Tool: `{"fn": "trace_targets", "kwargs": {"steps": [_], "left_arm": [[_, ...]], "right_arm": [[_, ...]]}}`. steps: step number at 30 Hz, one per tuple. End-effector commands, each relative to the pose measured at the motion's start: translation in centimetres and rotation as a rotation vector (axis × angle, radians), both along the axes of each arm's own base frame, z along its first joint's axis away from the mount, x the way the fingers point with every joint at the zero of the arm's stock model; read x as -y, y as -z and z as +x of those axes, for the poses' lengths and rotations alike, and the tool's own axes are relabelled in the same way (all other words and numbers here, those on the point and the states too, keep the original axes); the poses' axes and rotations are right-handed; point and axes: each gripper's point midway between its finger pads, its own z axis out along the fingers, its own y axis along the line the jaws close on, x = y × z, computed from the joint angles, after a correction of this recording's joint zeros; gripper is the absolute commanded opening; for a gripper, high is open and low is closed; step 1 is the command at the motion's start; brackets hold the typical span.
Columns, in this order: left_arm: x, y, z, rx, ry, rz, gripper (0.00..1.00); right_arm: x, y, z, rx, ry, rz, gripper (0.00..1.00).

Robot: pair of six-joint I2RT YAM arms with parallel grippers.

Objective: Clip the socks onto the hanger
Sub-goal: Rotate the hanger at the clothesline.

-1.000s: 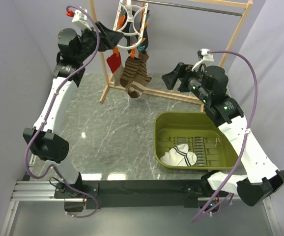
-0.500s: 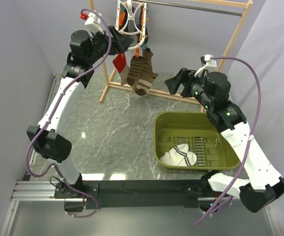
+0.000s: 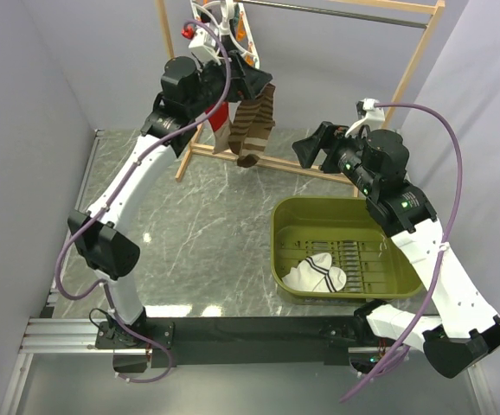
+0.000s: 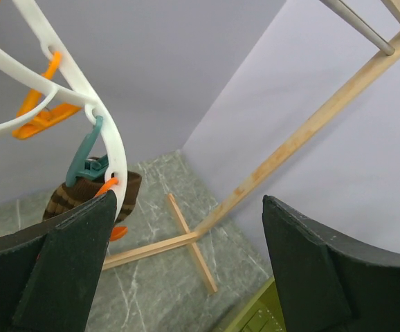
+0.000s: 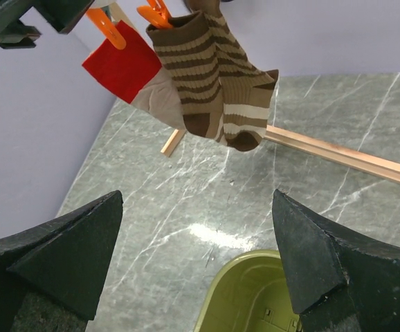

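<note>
Two white socks (image 3: 317,274) with dark cuff stripes lie in the olive bin (image 3: 278,235). At the back, the white hanger (image 3: 218,24) hangs from the wooden rack (image 3: 423,52). Its rim (image 4: 112,142) carries a teal clip (image 4: 88,158) and orange clips (image 4: 42,119). My left gripper (image 3: 257,84) is raised beside the hanger and open, with the rim right at its left finger (image 4: 65,266) and nothing between the jaws. My right gripper (image 3: 307,149) hovers open and empty above the bin's far-left corner (image 5: 245,294), facing the hanger.
Brown striped socks (image 5: 214,79) and a red-and-tan sock (image 5: 127,69) hang from the hanger's orange clips (image 5: 106,33). The rack's wooden foot (image 4: 186,238) lies on the marble table (image 3: 198,233). Grey walls close in the left and back.
My left arm has swung to the right along the hanger. The hanger and the socks on it have shifted right. The right arm has barely moved.
</note>
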Motion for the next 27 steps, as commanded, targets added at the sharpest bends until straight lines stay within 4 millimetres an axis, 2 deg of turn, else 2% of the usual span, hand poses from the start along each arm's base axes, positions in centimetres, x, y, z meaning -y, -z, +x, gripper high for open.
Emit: {"fn": "trace_targets", "kwargs": {"steps": [1,3,4,6,7,9,10,13,17,18,19,25,27], "left_arm": [[-2.4,-6.1,-2.0,0.096,-0.069,-0.063,0.92],[-3.7,-7.5,-3.3,0.129,-0.095,-0.063,0.94],[-5.1,-8.9,-4.4,0.157,-0.129,-0.068,0.95],[-6.9,-9.5,-5.1,0.146,-0.166,-0.065,0.97],[-8.7,-9.9,-5.1,0.134,-0.196,-0.082,0.96],[-10.8,-9.4,-4.5,0.095,-0.236,-0.097,0.96],[-12.8,-8.8,-3.5,0.070,-0.292,-0.107,0.95],[-14.7,-7.4,-1.6,0.030,-0.324,-0.119,0.94],[-13.6,-7.1,-0.2,0.039,-0.263,-0.134,0.91],[-13.3,-6.4,0.6,0.025,-0.253,-0.136,0.90],[-12.9,-6.8,0.8,0.041,-0.240,-0.150,0.89],[-11.9,-4.2,3.8,-0.017,-0.266,-0.149,0.85],[-11.5,-3.8,4.2,-0.018,-0.272,-0.146,0.84]], "right_arm": [[0.2,-2.4,0.0,0.070,0.015,0.033,0.94],[0.1,-2.4,0.0,0.068,0.012,0.033,0.94],[0.0,-2.2,0.0,0.062,0.007,0.030,0.94],[-0.1,-2.2,0.1,0.062,0.004,0.031,0.94],[-0.2,-2.2,0.2,0.063,0.001,0.028,0.94],[-0.6,-2.3,0.2,0.068,-0.020,0.023,0.94],[-0.7,-2.3,0.3,0.069,-0.028,0.020,0.94],[-1.1,-2.7,0.5,0.077,-0.049,0.014,0.94],[-1.1,-3.1,0.9,0.087,-0.042,-0.003,0.94],[-0.9,-3.3,1.0,0.092,-0.035,-0.003,0.94],[-0.8,-3.4,1.0,0.096,-0.027,-0.001,0.94],[-0.9,-4.2,1.6,0.121,-0.010,0.036,0.94],[-1.0,-4.4,1.8,0.127,-0.011,0.041,0.94]]}}
